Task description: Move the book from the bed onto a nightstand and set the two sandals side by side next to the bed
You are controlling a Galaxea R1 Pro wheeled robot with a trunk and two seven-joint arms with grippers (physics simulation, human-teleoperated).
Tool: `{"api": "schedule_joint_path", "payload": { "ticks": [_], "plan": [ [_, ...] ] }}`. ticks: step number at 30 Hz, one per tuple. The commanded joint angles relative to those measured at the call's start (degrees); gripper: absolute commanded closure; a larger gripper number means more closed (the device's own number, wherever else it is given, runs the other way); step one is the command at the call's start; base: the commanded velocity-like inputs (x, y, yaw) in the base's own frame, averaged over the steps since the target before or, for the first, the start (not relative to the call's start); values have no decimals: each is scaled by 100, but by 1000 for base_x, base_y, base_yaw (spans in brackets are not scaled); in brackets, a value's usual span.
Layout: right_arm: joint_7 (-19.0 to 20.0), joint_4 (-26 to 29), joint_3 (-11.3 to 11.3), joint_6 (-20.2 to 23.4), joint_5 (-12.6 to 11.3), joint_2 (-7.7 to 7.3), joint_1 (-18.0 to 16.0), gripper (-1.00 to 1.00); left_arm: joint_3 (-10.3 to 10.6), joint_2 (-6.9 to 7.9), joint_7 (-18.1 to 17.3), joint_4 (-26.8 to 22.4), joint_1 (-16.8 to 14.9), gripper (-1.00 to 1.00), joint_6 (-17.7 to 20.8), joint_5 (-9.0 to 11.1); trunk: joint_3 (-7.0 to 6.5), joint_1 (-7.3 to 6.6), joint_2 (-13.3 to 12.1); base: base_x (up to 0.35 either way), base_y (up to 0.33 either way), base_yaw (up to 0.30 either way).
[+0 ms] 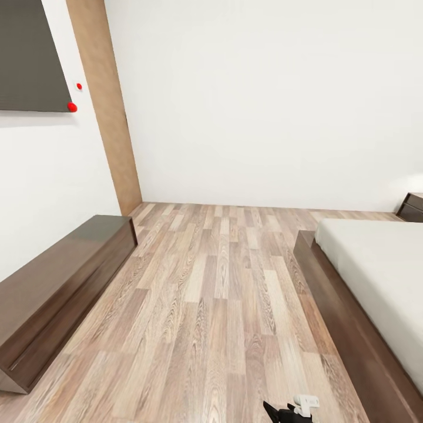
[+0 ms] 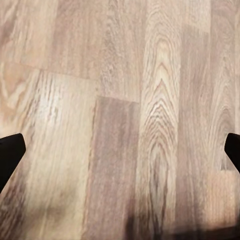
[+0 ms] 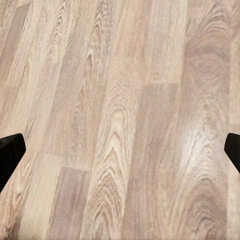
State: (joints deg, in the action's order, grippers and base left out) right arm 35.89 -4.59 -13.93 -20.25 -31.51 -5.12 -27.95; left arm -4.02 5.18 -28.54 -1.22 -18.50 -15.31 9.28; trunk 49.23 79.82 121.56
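The bed stands at the right of the head view, with a light-grey mattress (image 1: 382,264) on a dark brown frame (image 1: 338,305). A dark-brown nightstand (image 1: 413,207) peeks in at the far right by the back wall. The book and the two sandals are out of view. My left gripper (image 2: 120,155) is open over bare wood planks, its black fingertips (image 2: 10,152) far apart with nothing between them. My right gripper (image 3: 120,155) is open too, above the floor, with its fingertips (image 3: 10,152) spread wide.
A long dark-brown dresser (image 1: 53,282) runs along the left wall under a dark wall panel (image 1: 29,53). A brown wooden strip (image 1: 108,111) stands in the corner. Wood-plank floor (image 1: 217,294) stretches between dresser and bed. A black-and-white piece of my arm (image 1: 294,410) shows at the lower edge.
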Motion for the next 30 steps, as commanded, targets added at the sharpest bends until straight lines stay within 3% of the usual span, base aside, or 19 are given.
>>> {"api": "schedule_joint_path", "payload": {
  "ticks": [1, 8, 30],
  "plan": [
    [35, -24, -48, -30, -54, 2, -9, -100, -37, 1, -38, 10, -4, -100, 2, 13, 5, -1, 2, 0, 0, 0],
    [49, -24, -48, -24, -49, 2, -9, -100, -37, 1, -38, 8, -4, -100, 2, 13, -8, -1, 2, 0, 0, -165],
    [58, -24, -48, -21, -48, -6, -9, -100, -37, 1, -38, 9, -4, -100, 2, 13, -56, -1, 2, 0, 0, -279]
  ]
}}
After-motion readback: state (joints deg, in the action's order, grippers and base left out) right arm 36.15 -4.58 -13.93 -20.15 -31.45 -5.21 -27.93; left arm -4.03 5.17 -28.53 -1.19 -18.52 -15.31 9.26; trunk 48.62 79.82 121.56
